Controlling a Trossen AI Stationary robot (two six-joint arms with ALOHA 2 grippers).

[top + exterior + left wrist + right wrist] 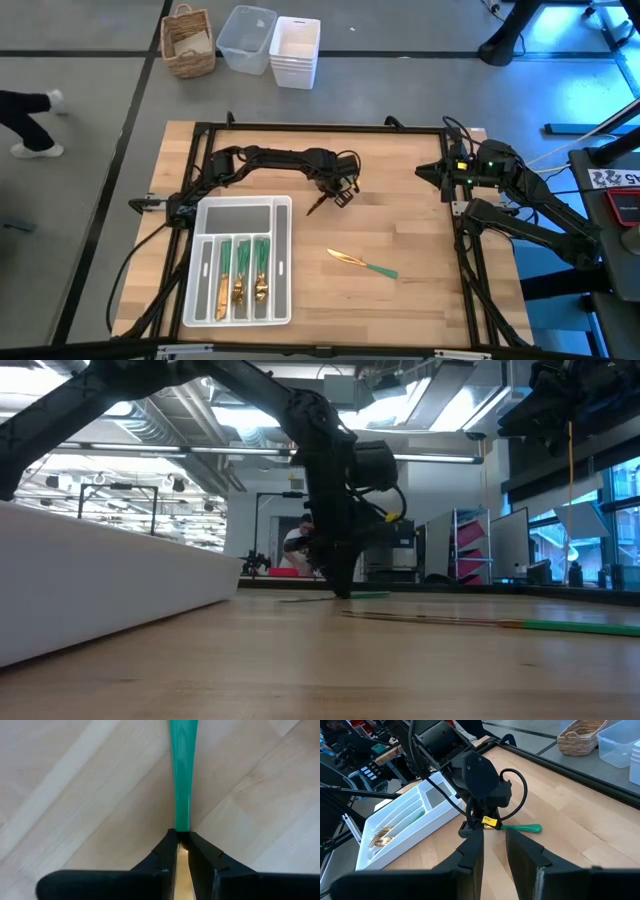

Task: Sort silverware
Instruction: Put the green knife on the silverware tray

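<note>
One piece of silverware, gold head and green handle, lies on the wooden table near its middle. My left gripper stands over it, pointing down, shut on it. A second piece lies flat on the table nearer the front edge, gold head to the left, green handle to the right. The white compartmented tray at the front left holds several more pieces in its long slots. My right gripper waits raised at the table's right side, open and with nothing between its fingers. My left gripper pinches the piece between its two fingers where the green handle meets the gold head. The fingers come from above, pointing down, one on each side of the slim shaft. The piece lies on the table, its handle sticking out past the fingers.
A black frame runs around the table's edges. Beyond the far edge, on the floor, stand a wicker basket, a clear bin and stacked white bins. A person's feet show at the far left.
</note>
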